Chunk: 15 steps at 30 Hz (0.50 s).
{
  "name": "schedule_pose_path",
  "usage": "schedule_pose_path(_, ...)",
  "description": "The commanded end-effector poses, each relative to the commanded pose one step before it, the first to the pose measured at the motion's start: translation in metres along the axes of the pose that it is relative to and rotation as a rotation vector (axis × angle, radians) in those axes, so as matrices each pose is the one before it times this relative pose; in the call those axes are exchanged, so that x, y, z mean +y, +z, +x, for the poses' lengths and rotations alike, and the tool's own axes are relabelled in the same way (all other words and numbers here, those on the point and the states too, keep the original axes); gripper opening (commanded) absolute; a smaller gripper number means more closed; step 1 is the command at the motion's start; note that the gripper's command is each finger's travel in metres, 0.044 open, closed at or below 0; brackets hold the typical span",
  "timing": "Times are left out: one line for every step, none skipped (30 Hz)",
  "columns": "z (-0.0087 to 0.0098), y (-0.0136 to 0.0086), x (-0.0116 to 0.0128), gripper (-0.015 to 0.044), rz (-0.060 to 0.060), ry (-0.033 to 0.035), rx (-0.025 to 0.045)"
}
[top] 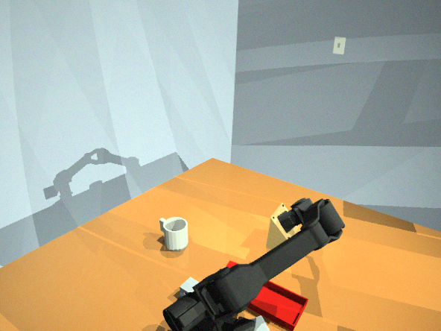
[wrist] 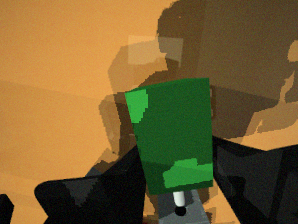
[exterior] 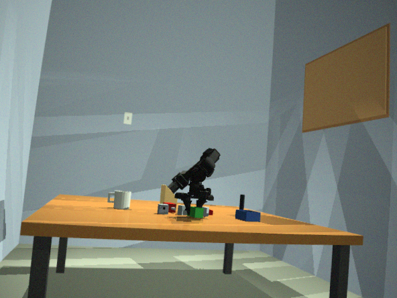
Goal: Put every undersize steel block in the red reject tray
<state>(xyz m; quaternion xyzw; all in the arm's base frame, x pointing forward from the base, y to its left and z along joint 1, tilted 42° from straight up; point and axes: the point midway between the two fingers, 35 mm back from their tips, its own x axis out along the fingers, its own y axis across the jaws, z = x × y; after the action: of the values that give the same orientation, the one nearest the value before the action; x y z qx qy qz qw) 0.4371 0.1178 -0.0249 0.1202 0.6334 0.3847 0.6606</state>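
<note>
Gripping the green gauge (exterior: pixel 196 212) (wrist: pixel 175 137), claw (exterior: pixel 196 209) (wrist: pixel 169 139) near steel blocks, red tray (top: pixel 279 303) (exterior: pixel 210 212) partly hidden behind

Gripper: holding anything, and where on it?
The gripper holds the green GO gauge by the sides of its green block, at the end nearest the pale pin.

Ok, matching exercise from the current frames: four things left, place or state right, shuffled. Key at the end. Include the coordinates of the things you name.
1. GO gauge (exterior: pixel 196 212) (wrist: pixel 175 135)
2. mug (top: pixel 176 235) (exterior: pixel 122 200)
3. corkboard (exterior: pixel 347 78)
4. reject tray (top: pixel 281 303) (exterior: pixel 210 212)

A. hangs on a wall
B. gripped between the fingers
C. on the table (top: pixel 112 261) (exterior: pixel 134 221), partly hidden by the arm (top: pixel 283 257) in the top view
D. upright, handle out to one side

Pairs: 1-B, 2-D, 3-A, 4-C
</note>
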Motion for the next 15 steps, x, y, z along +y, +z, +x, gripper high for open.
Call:
schedule_pose_path(-0.00224,0.00482,0.00147,0.0000,0.0009,0.00128,-0.00780)
schedule_pose_path(0.00003,0.00076,0.00015,0.0000,0.0000,0.00001,-0.00003)
schedule_pose_path(0.00003,0.00076,0.00015,0.0000,0.0000,0.00001,-0.00003)
schedule_pose_path(0.00003,0.00061,0.00012,0.0000,0.0000,0.00001,-0.00003)
schedule_pose_path(0.00002,0.00037,0.00007,0.0000,0.0000,0.00001,-0.00002)
schedule_pose_path(0.00001,0.00012,0.00002,0.0000,0.0000,0.00000,-0.00001)
schedule_pose_path(0.00000,0.00000,0.00000,0.0000,0.0000,0.00000,0.00000)
schedule_pose_path(-0.00258,-0.00019,-0.00004,0.0000,-0.0003,-0.00025,0.00058)
schedule_pose_path(-0.00775,-0.00067,-0.00007,0.0000,-0.0009,-0.00064,0.00175)
schedule_pose_path(-0.01165,-0.00129,0.00008,0.0000,-0.0013,-0.00062,0.00264)
schedule_pose_path(-0.00778,-0.00105,0.00017,0.0000,-0.0009,-0.00018,0.00176)
schedule_pose_path(-0.00259,-0.00038,0.00008,0.0000,-0.0003,-0.00002,0.00059)
schedule_pose_path(0.00003,-0.00084,0.00126,0.0000,0.0023,0.00397,0.00808)
schedule_pose_path(0.00002,-0.00119,0.00178,0.0000,0.0032,0.00562,0.01133)
schedule_pose_path(0.00001,-0.00041,0.00062,0.0000,0.0011,0.00195,0.00392)
